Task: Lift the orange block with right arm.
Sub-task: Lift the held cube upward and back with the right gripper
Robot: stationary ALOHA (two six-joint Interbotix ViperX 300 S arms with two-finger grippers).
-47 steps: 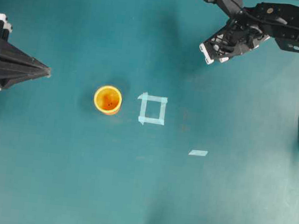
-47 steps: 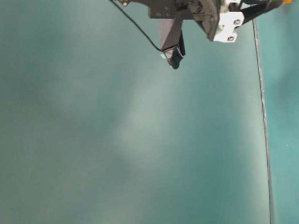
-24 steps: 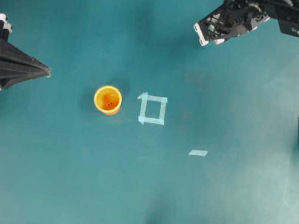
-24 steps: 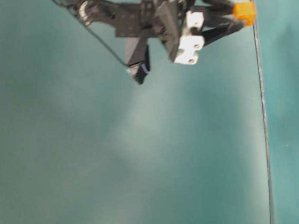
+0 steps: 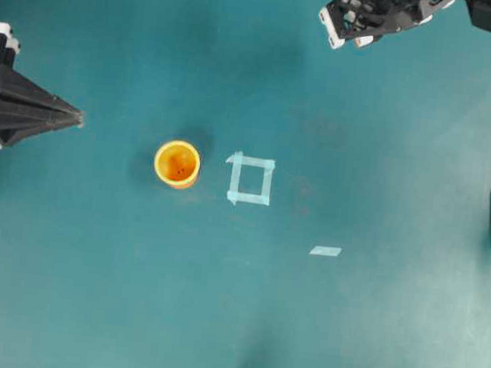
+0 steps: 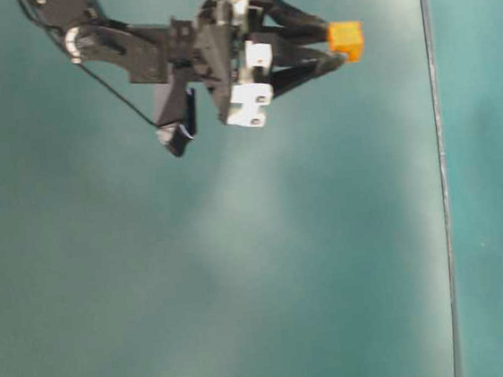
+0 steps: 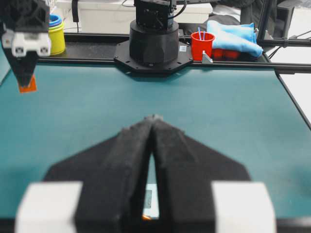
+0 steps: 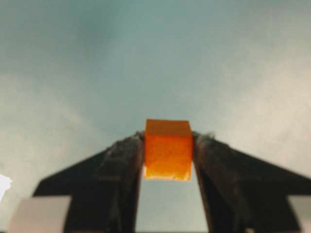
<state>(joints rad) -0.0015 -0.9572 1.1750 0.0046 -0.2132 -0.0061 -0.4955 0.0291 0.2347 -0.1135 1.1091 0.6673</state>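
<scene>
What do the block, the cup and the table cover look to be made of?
Block: probably plastic or foam, matte, with even orange faces and soft edges; the blur leaves it open.
Cup: likely plastic, smooth, with a thin yellow rim and a slight sheen.
Table cover: a matte teal sheet, possibly paper or vinyl, since faint creases and soft glare show.

Even, bright overhead light; faint soft shadow beside the round yellow-orange cup [image 5: 177,164] on the teal table mat [image 5: 128,295]. Table-level view hazy with pale glare patches. Right wrist view soft; small orange cube [image 8: 167,149] slightly blurred.
</scene>
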